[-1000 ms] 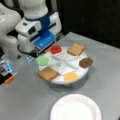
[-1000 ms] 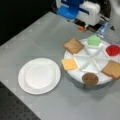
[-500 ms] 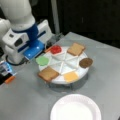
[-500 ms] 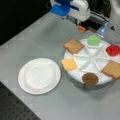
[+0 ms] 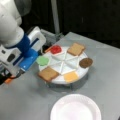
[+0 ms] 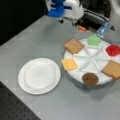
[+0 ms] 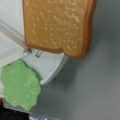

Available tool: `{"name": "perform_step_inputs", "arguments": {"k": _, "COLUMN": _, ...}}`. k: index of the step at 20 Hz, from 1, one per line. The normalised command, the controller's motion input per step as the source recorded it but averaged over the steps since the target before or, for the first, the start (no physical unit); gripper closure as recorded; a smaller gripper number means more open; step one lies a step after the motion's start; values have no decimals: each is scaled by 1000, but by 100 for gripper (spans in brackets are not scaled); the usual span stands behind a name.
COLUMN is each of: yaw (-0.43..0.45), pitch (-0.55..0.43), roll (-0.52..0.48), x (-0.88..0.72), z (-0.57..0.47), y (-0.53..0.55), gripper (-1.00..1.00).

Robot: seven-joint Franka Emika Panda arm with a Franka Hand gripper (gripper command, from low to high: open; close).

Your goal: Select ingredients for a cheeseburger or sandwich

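Note:
The ingredients lie singly in the wedges of a round white divided tray [image 5: 65, 60]. In both front views I see the near toast square [image 5: 48, 73], the green leaf [image 5: 42, 60], the red disc [image 5: 56, 49], the far toast square [image 5: 76, 48], the dark patty [image 5: 86, 62] and the cheese square [image 5: 71, 76]. My gripper [image 5: 17, 75] hangs just off the tray's left rim, nearest the green leaf and the near toast. The wrist view looks down on that toast [image 7: 57, 25] and the leaf [image 7: 21, 85]; no fingers show there. No sandwich or cheeseburger is in view.
A white paper plate [image 5: 75, 108] [image 6: 39, 75] with nothing on it lies on the grey table in front of the tray. A small orange object [image 6: 81, 28] and dark hardware sit at the table's back edge, near the gripper.
The arm has swung from behind the tray toward a front view's left and lower, and now stands beside the rim by the leaf and the near toast. The ingredients have not moved.

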Motion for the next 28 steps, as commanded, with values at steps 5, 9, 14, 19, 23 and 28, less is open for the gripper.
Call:
{"name": "perform_step_inputs", "arguments": {"k": 5, "yaw": 12, "pitch": -146, "roll": 547, "x": 21, "z": -231, "y": -78, "gripper": -100}}
{"name": "perform_step_inputs", "arguments": {"k": 9, "yaw": -19, "pitch": -69, "roll": 563, "x": 40, "z": -164, "y": 30, "gripper": -100}}
{"name": "perform_step_inputs", "arguments": {"k": 14, "yaw": 45, "pitch": -43, "roll": 497, "x": 95, "z": -174, "y": -62, "gripper": -100}}
{"name": "perform_step_inputs", "arguments": {"k": 19, "yaw": 104, "pitch": -46, "roll": 394, "x": 173, "z": -195, "y": -227, "gripper": -100}}
{"name": "perform_step_inputs", "arguments": {"k": 23, "yaw": 160, "pitch": -36, "roll": 360, "x": 233, "z": -165, "y": -331, "gripper": -100}}
{"name": "perform_step_inputs", "arguments": {"k": 28, "yaw": 197, "pitch": -30, "roll": 348, "x": 308, "z": -145, "y": -340, "gripper": -100}}
